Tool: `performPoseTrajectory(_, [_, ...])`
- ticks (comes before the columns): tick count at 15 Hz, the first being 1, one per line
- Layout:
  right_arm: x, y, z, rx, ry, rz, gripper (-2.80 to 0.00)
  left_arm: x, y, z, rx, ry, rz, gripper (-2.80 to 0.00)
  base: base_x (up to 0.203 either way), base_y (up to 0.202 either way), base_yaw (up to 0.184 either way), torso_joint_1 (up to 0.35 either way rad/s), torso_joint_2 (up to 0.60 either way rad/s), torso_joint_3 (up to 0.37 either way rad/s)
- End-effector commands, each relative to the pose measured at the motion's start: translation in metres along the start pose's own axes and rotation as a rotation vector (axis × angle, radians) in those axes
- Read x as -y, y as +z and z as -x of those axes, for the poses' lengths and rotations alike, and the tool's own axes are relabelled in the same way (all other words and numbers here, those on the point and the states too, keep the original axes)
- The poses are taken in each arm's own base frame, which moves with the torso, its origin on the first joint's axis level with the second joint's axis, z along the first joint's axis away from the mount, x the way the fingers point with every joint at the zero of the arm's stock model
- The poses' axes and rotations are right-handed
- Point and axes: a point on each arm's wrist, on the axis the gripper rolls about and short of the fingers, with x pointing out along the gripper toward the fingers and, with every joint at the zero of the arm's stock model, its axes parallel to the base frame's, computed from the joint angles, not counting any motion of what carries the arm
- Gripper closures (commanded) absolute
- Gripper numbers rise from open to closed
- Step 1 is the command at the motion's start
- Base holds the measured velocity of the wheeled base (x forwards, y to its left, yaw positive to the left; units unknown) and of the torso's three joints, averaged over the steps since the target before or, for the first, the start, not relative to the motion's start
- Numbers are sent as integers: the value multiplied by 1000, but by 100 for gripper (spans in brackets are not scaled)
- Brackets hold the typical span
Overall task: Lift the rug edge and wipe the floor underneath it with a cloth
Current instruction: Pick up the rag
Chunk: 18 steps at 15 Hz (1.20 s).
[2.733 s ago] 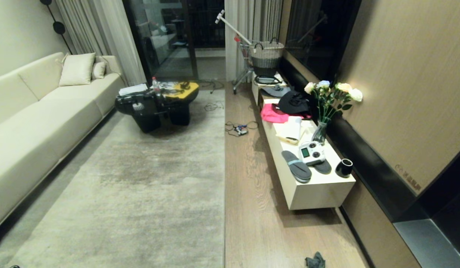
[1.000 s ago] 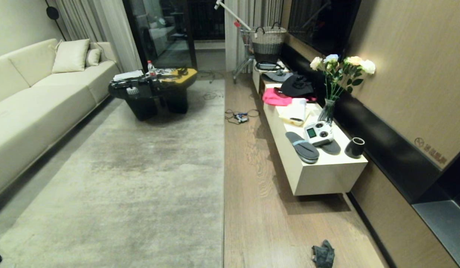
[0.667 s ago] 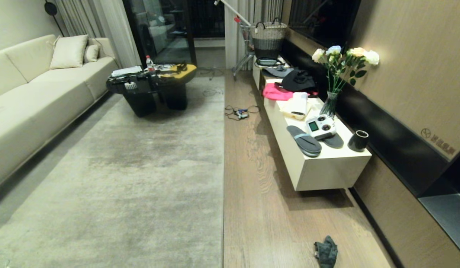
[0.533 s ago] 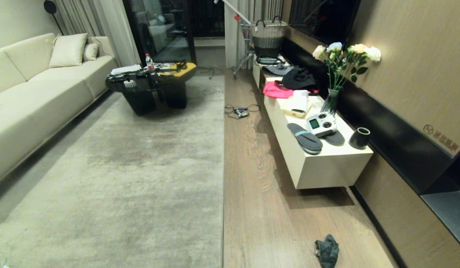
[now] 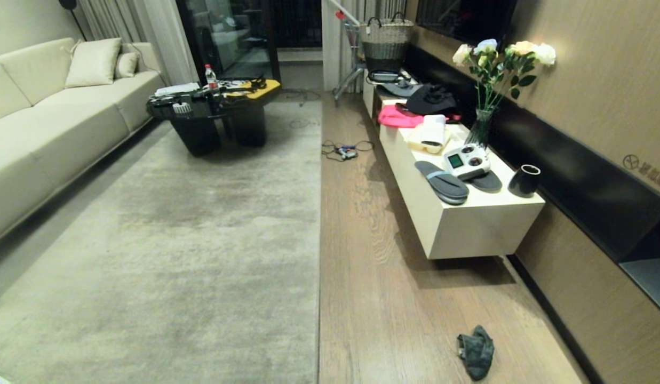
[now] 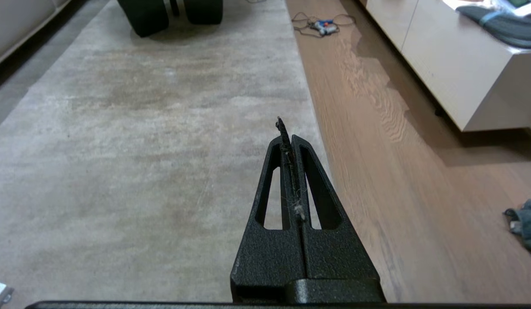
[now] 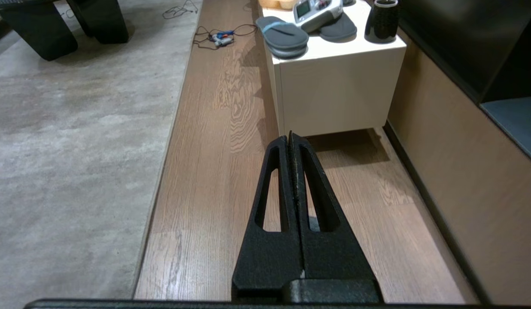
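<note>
The left gripper (image 6: 289, 137) is seen pressed tight together with nothing held, only a bit of fluff stuck between its fingers. The right gripper (image 7: 292, 139) is clenched the same way and is empty too. Neither arm is seen in the head view. The cloth (image 5: 476, 352) is found crumpled on the floor (image 5: 372, 277), ahead of the right gripper and a little to its right side, so the right gripper is judged to be the nearer one. From the left gripper the cloth (image 6: 525, 223) is far off to the right. The rug edge (image 5: 319, 256) is laid as a long straight line running away from the robot, just to the right of the left gripper and to the left of the right gripper. It is flat and not yet lifted. Past the cloth, a low white cabinet (image 5: 468, 229) is set along the right wall, with slippers (image 5: 442, 181) and a black cup (image 5: 523, 180) on top. Far ahead on the rug, a black coffee table (image 5: 212, 120) is seen, with a cream sofa (image 5: 47, 133) to the left.
</note>
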Motion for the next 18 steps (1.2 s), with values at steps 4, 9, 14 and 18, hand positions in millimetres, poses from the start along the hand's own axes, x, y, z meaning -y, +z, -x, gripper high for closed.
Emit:
performPoseTrajectory(4, [0,0,0,0,0,-1,0,0,0,0,-1,0,0,0,0,0,0,3,169,180])
performPoseTrajectory(9, [0,0,0,0,2,0,0,0,0,0,-1,-1,0,0,0,0,0,0,0,0])
performPoseTrajectory(14, [0,0,0,0,2,0,0,0,0,0,-1,0,0,0,0,0,0,11,65,70])
performPoseTrajectory(18, [0,0,0,0,0,0,0,0,0,0,-1,0,0,0,0,0,0,2,8,7])
